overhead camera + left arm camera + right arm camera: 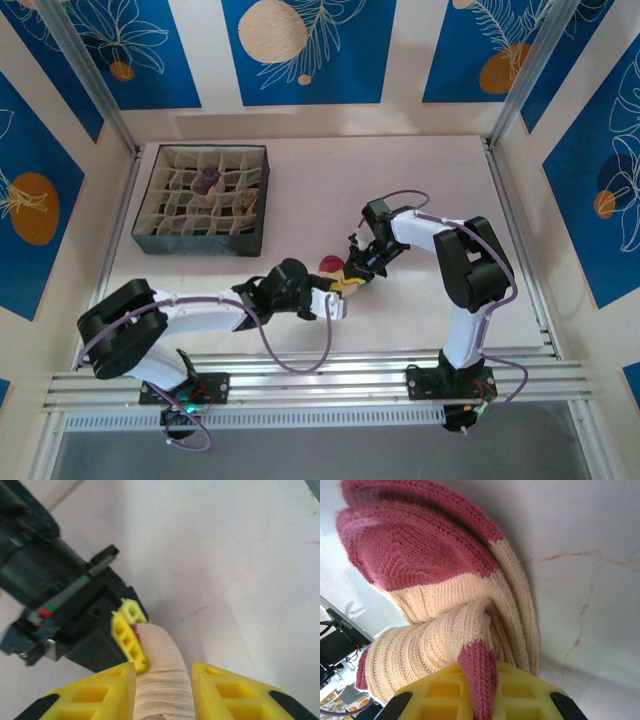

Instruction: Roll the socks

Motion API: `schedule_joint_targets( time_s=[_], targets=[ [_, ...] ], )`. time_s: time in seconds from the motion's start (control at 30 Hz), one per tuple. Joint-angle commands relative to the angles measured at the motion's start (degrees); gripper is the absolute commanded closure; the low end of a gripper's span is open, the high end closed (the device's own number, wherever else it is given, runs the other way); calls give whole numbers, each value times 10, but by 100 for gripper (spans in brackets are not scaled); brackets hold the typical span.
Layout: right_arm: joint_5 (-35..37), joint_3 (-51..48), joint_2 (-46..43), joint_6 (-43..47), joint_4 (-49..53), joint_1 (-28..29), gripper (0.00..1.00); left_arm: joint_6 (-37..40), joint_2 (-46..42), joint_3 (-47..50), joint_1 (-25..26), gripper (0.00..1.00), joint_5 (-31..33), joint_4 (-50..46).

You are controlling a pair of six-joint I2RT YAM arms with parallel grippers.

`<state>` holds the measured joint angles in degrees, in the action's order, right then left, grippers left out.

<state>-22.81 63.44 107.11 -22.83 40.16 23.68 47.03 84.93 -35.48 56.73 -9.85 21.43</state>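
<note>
From above, your tan sock point(332, 267) with the dark-red toe lies toward six o'clock on the table point(430, 170). The left gripper point(340, 290) is at its six o'clock and the right gripper point(358, 268) at its two o'clock, both touching it. A gridded organizer box point(150, 238) sits at ten o'clock with a purple sock point(205, 180) in one cell.

On your left wrist camera, the left gripper point(164, 676) straddles the ribbed tan sock point(160, 652), not yet closed on it. The right gripper point(131, 629) meets it at ten o'clock.

On your right wrist camera, the right gripper point(475, 692) is clenched on a dark-red band of the tan sock point(420, 555), and the toe fans toward eleven o'clock.
</note>
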Motion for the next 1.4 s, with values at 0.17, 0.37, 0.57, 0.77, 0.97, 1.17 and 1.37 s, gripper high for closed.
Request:
schedule_joint_targets(
  time_s=[0.17, 0.37, 0.57, 0.77, 0.97, 1.17, 1.37],
  targets=[
    [71, -9, 19, 10, 50, 4, 98, 2, 87, -52, -3, 54, 58, -22],
    [63, -6, 19, 11, 54, 3, 98, 23, 143, -61, -3, 52, 130, 11],
    [54, -8, 19, 17, 59, 3, 98, 5, 201, -67, -8, 52, 191, 27],
    [16, -33, -20, 20, 27, 3, 76, -69, 213, -95, -46, 71, 77, -75],
    [15, -63, -129, 4, -21, 0, 46, -128, 219, -149, -108, 93, -216, -222],
    [42, -95, -231, -6, -61, -11, 42, -147, 241, -207, -134, 100, -350, -328],
    [26, -129, -230, -14, -96, -20, 40, -178, 268, -253, -149, 100, -409, -371]
  ],
)
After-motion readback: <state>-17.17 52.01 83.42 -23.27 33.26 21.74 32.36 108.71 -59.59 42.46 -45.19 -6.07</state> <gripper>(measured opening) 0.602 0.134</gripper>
